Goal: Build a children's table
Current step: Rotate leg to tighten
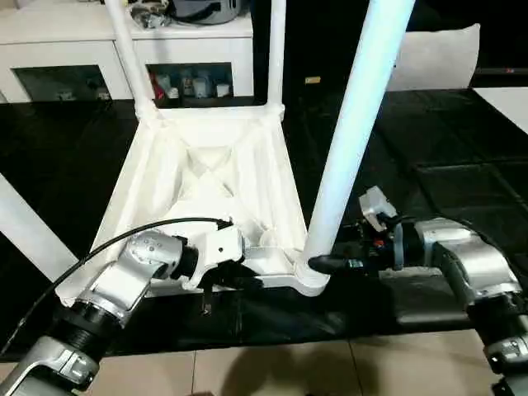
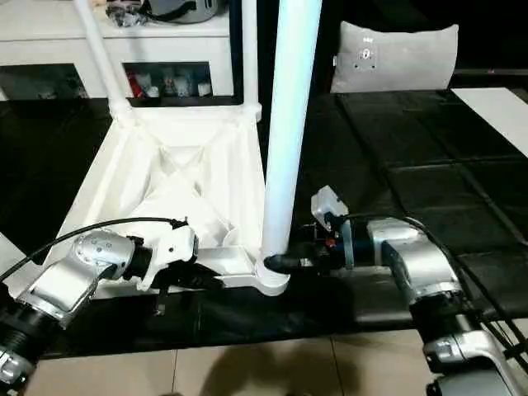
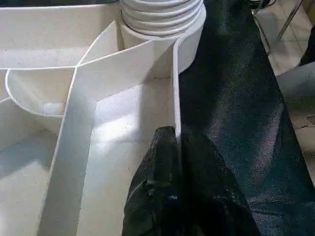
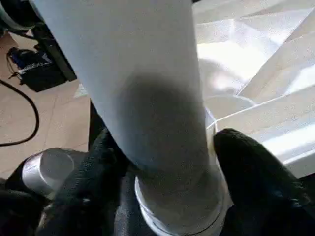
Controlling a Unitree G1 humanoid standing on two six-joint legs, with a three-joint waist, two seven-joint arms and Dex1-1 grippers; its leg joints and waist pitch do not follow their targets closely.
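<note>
1. Nearest, at 7 o'clock: left end effector, black fingers pressed together on the thin near rim wall of the table top, one finger on each side of it. Probably pins the top down so that it cannot slide or tip while a leg is worked in.
2. At 5 o'clock: right end effector, reaching in level from the right, fingers spread to either side of the near leg just above its foot. Not plainly clamped yet, with a sliver of gap at one finger.
3. Stands upright in the near right corner socket, that leg, leaning a little to 1 o'clock. Grasping low, beside the socket, likely gives the firmest hold for pressing or twisting it home.
4. Lies upside down on the black mat at centre, ribbed underside up, so that the sockets face upward to take legs.
5. At 11 and 12 o'clock: two far legs already upright in their corners.
6. At 9 o'clock: a white tube, the fourth leg, already upright in the near left corner.
7. Beyond, at 11 o'clock: a white cabinet, no part of the job.
</note>
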